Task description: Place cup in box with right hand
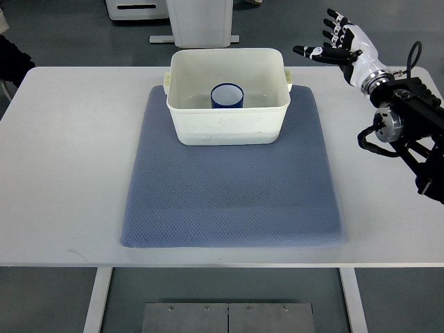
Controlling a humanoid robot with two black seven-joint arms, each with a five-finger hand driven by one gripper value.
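Observation:
A dark blue cup (227, 96) with a white inside stands upright in the cream plastic box (229, 128), near its middle. The box sits at the far end of a blue mat (232, 187). My right hand (333, 43) is up at the far right, beyond the box's right rim, with its fingers spread and nothing in them. Its black forearm (409, 125) comes in from the right edge. The hand is well apart from the cup and the box.
The white table (62, 173) carries the mat and the box. A white pedestal (202, 21) stands behind the table's far edge. A dark shape (12, 61) shows at the left edge.

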